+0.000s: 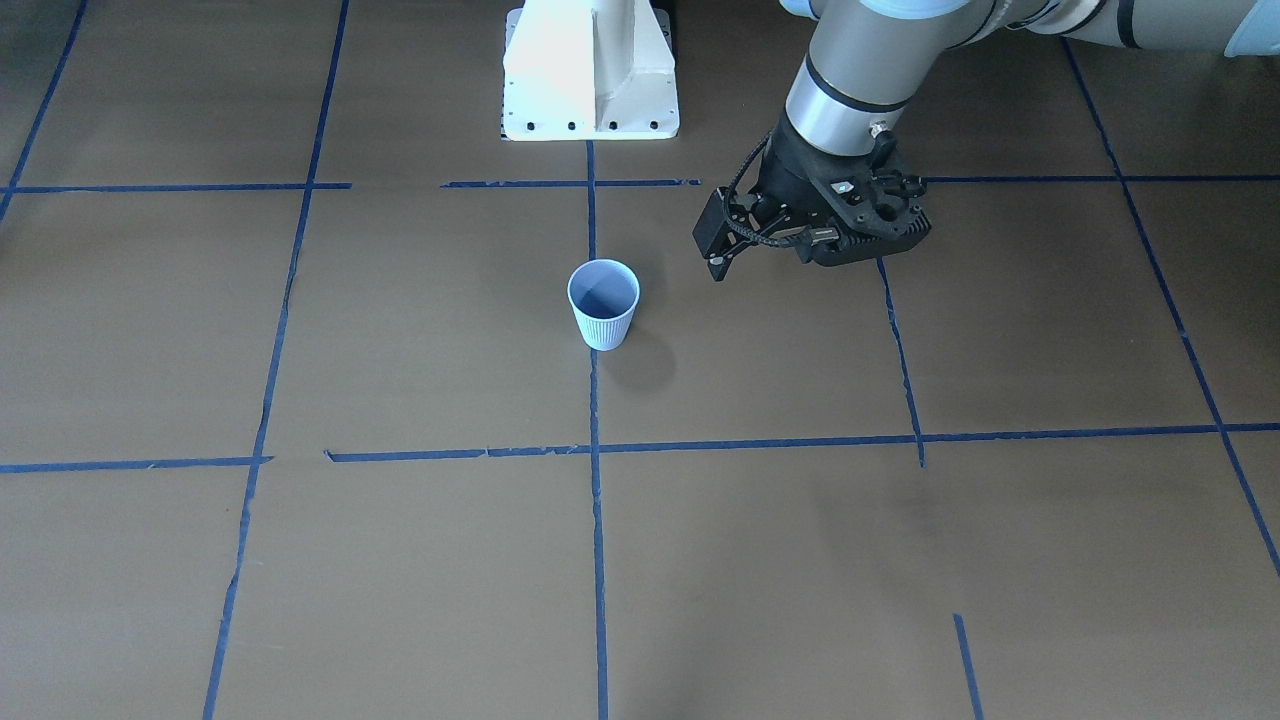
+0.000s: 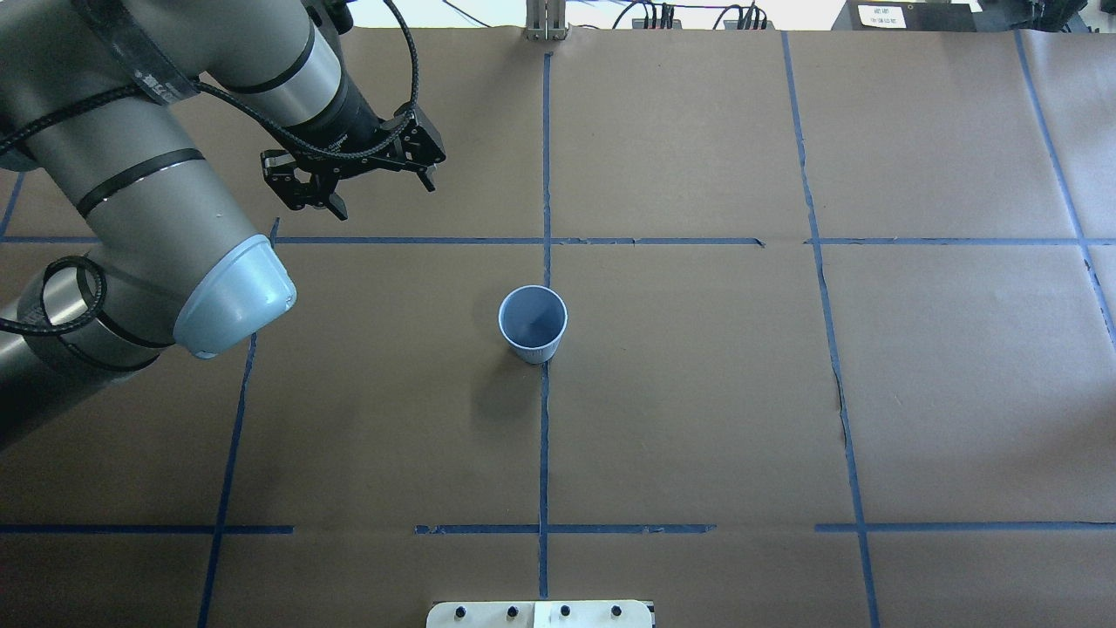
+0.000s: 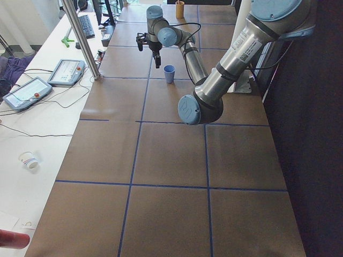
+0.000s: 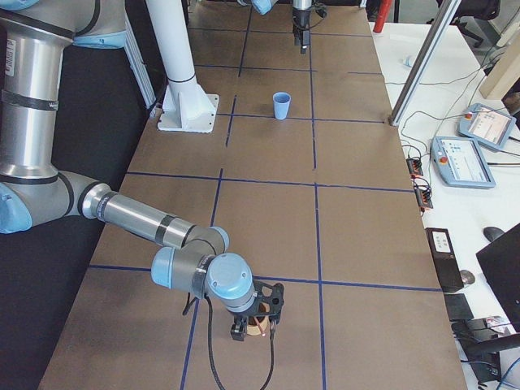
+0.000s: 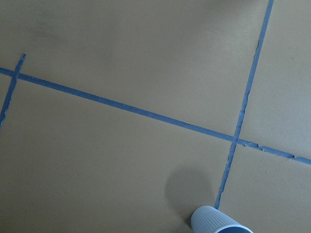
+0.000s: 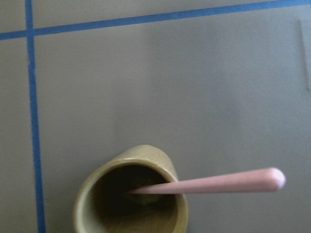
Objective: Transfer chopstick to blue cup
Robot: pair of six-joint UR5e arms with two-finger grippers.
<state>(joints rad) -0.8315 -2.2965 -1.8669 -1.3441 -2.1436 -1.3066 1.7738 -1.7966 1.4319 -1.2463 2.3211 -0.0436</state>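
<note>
The blue cup (image 1: 604,305) stands upright and empty near the table's middle, on a blue tape line; it also shows in the overhead view (image 2: 533,324). My left gripper (image 2: 384,194) hovers open and empty beyond the cup and to its left; its wrist view catches only part of the cup. One pink chopstick (image 6: 218,183) leans in a tan cup (image 6: 131,199), its thick end sticking out to the right. My right gripper (image 4: 256,323) hangs just above that tan cup at the table's far right end. It is open.
The white robot base (image 1: 590,70) stands behind the blue cup. Blue tape lines (image 2: 545,436) divide the brown table. A side table with teach pendants (image 4: 471,158) and cables runs along the edge opposite the robot base.
</note>
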